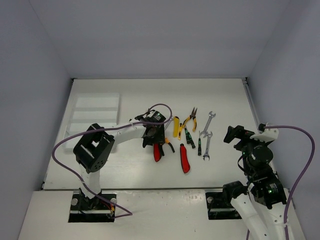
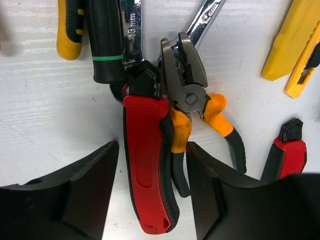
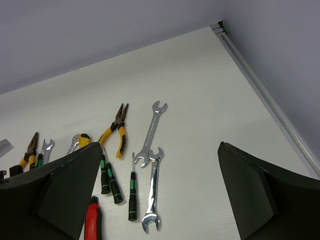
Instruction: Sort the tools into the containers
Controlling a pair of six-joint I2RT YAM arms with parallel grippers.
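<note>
In the left wrist view, the left tool hung low over the desk with its jaws apart. One jaw was on each side of a red cutter and of one handle of the orange-handled pliers lying against it (a thin strip of desk showed between the left-hand jaw and the red handle). In the top view this group lay at the centre of the frame, and the white tray stood in the upper left, well apart from it. The right tool was at the right of the frame, its jaws wide apart and holding nothing. In its wrist view, silver wrenches and black-green screwdrivers lay on the desk in the lower middle.
</note>
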